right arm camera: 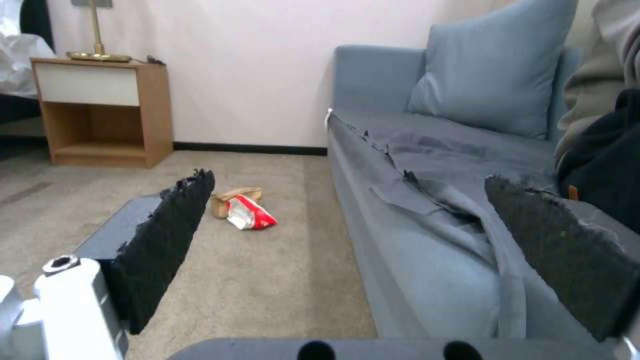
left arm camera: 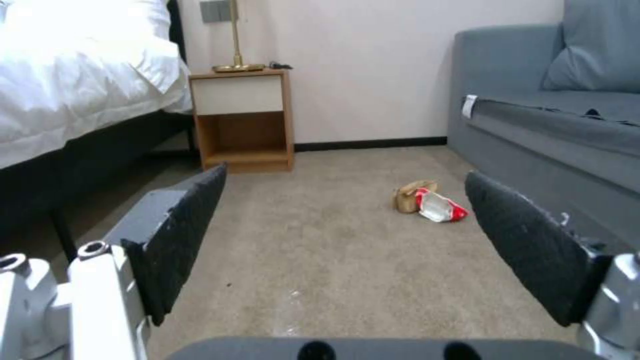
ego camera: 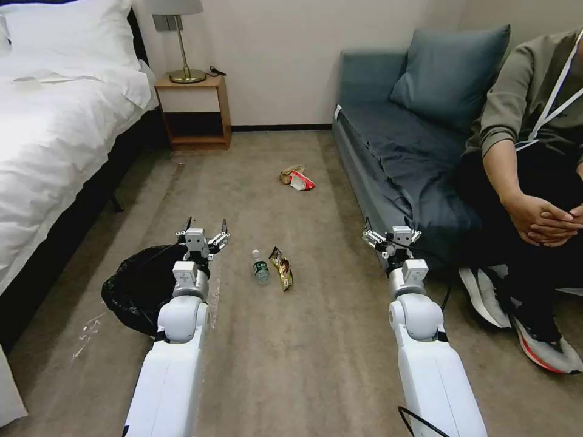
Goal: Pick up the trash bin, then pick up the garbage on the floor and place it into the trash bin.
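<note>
Two grippers, left [ego camera: 206,232] and right [ego camera: 390,235], hover with fingers apart over carpet. One bin [ego camera: 138,286], one bottle [ego camera: 260,267], one wrapper [ego camera: 282,267], one packet [ego camera: 302,181], one crumpled paper [ego camera: 289,173].

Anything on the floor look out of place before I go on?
Yes: litter on the carpet. A bottle and gold wrapper lie between the arms; a red-and-white packet and tan paper lie farther off by the sofa. The trash bin sits beside the bed.
</note>
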